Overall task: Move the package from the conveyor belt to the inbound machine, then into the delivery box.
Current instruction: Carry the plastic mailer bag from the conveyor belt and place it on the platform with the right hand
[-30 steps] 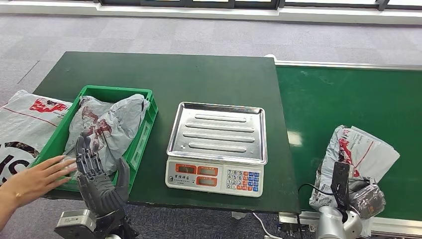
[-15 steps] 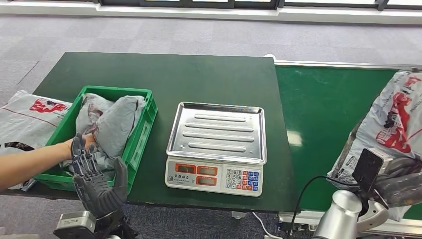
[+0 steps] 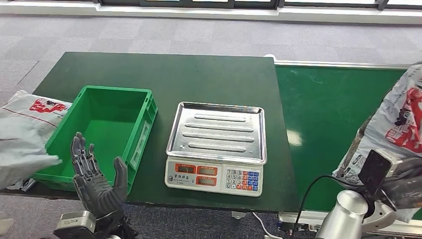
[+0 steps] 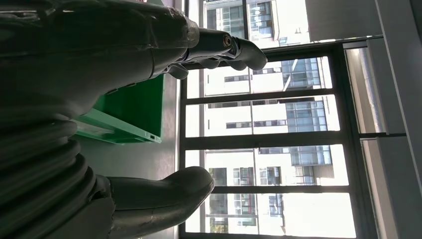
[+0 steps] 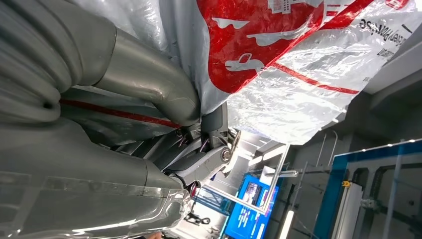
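package [image 3: 398, 119] is clamped in your right hand [image 3: 403, 181], lifted off the belt [image 3: 323, 114]; carry it leftward onto the scale [image 3: 217, 132]. left hand [image 3: 97, 179] idles, fingers apart.

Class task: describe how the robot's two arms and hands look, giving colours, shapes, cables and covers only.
The left hand is dark grey, with slim segmented fingers and a thick thumb above a silver wrist block. The right hand is grey too, on a rounded silver arm with a black cable looping beside a black box at the wrist. Both wrist views show grey ribbed covers.

Package [image 5: 278, 64] in right robot hand [image 5: 149, 104]
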`<state>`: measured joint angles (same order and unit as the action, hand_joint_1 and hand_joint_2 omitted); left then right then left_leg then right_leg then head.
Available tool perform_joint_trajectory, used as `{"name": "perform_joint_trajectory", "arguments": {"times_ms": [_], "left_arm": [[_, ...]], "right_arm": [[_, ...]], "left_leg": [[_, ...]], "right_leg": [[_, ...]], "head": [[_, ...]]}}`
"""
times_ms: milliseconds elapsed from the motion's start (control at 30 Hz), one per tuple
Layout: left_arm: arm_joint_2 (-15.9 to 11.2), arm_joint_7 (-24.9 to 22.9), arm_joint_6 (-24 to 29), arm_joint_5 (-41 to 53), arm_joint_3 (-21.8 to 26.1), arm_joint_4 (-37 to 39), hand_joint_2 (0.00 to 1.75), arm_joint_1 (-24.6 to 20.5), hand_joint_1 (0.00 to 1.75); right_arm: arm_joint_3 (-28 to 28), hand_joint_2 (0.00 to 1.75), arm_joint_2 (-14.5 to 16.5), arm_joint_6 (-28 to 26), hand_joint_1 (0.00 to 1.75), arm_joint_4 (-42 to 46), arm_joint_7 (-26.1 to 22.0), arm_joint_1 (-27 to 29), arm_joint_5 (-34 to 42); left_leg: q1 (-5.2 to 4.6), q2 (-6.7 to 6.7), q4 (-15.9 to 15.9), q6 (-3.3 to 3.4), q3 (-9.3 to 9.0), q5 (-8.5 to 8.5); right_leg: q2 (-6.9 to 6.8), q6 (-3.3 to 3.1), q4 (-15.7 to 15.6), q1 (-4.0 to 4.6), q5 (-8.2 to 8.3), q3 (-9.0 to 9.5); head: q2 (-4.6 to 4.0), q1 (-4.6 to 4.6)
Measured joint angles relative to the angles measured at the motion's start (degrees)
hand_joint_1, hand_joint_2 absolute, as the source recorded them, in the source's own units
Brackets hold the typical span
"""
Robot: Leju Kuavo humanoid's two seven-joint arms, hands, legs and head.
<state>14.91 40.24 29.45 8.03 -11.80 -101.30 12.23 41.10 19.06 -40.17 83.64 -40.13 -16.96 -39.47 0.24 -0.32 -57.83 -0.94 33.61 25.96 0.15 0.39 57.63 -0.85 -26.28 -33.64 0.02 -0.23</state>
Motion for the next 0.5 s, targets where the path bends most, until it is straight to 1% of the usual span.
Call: {"name": "perform_joint_trajectory", "arguments": {"times_ms": [100, 167, 300, 400, 500], "left_arm": [[-0.1, 0.0, 0.5, -0.2, 0.0, 0.0, 1.75, 0.0, 0.0], [-0.2, 0.0, 1.0, -0.5, -0.3, -0.1, 1.75, -0.1, 0.0], [-0.4, 0.0, -0.3, -0.7, -0.7, -0.1, 1.75, -0.2, 0.0], [-0.4, 0.0, -1.1, -0.7, -0.7, -0.1, 1.75, -0.2, 0.0], [-0.4, 0.0, -1.3, -0.7, -0.7, 0.0, 1.75, -0.3, 0.0]], "right_arm": [[-1.0, 1.75, 0.0, 0.0, 1.75, -0.2, 0.0, 0.0, 0.3], [-3.1, 1.75, 0.1, 0.1, 1.75, -2.0, 0.2, 0.0, -0.8], [-11.0, 1.75, 0.1, 0.4, 1.75, -12.6, 2.3, -1.2, -6.9], [-16.9, 1.75, 0.2, 0.7, 1.75, -20.0, 3.3, -2.2, -8.2], [-20.9, 1.75, 0.2, 1.6, 1.75, -25.3, 4.5, -3.0, -9.1]], "left_leg": [[0.0, 0.0, 0.0, 0.0, 0.05, 0.0], [0.0, 0.03, 0.0, -0.02, 0.13, 0.01], [0.01, 0.2, 0.1, -0.11, 0.14, 0.06], [0.01, 0.0, 0.1, -0.09, -0.01, -0.18], [0.05, -0.2, 0.1, -0.17, 0.04, -0.22]], "right_leg": [[0.0, 0.0, 0.0, 0.01, 0.0, 0.02], [0.04, -0.01, 0.0, 0.04, 0.0, 0.05], [0.16, -0.09, 0.0, 0.06, -0.05, 0.06], [-0.01, -0.06, 0.0, 0.08, 0.02, -0.03], [-0.14, -0.08, 0.0, 0.15, 0.04, 0.0]], "head": [[0.01, 0.0], [0.01, 0.01], [0.01, 0.01], [0.01, 0.0], [0.0, 0.01]]}}
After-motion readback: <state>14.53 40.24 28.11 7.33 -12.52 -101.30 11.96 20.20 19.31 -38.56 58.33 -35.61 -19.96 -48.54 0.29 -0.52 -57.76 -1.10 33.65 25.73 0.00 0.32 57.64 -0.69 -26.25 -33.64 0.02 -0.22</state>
